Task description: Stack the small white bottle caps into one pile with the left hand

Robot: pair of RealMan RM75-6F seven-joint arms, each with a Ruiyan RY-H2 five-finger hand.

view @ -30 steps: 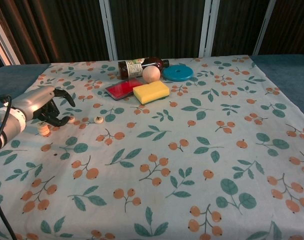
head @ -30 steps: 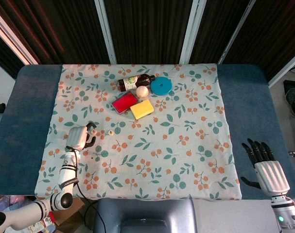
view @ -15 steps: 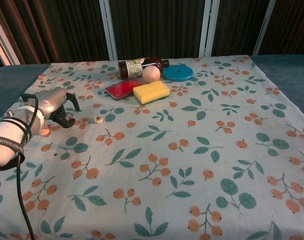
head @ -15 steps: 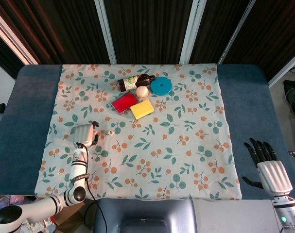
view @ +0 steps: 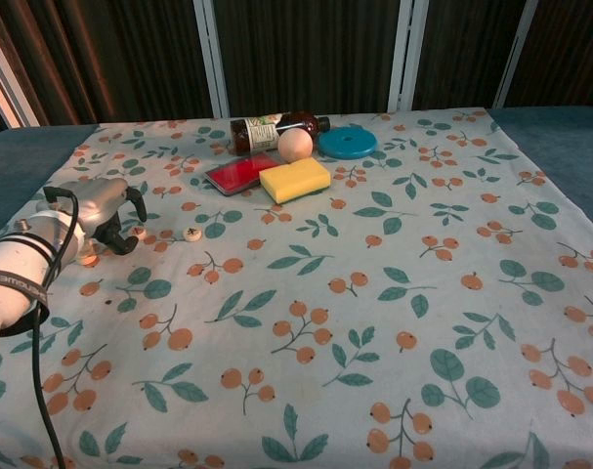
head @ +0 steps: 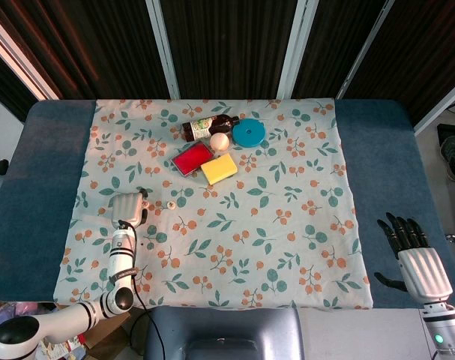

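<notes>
1. One small white cap (view: 191, 233) lies loose on the flowered cloth (view: 374, 293), just right of the left hand (view: 105, 208); the head view shows it as a pale dot (head: 171, 203).
2. Left hand (head: 130, 208) sits low over the cloth near its left edge, fingers curled downward. Whether it holds a cap cannot be told; the fingers hide what lies under them.
3. Right hand (head: 412, 253) rests at the counter's (head: 47, 187) right edge, off the cloth, fingers spread and holding nothing. It shows only in the head view.
4. Far side of the cloth carries a brown bottle (view: 276, 127) on its side, a pale ball (view: 295, 145) touching it, a blue disc (view: 347, 143), a red case (view: 239, 173) and a yellow sponge (view: 295, 180) just beside the case.
</notes>
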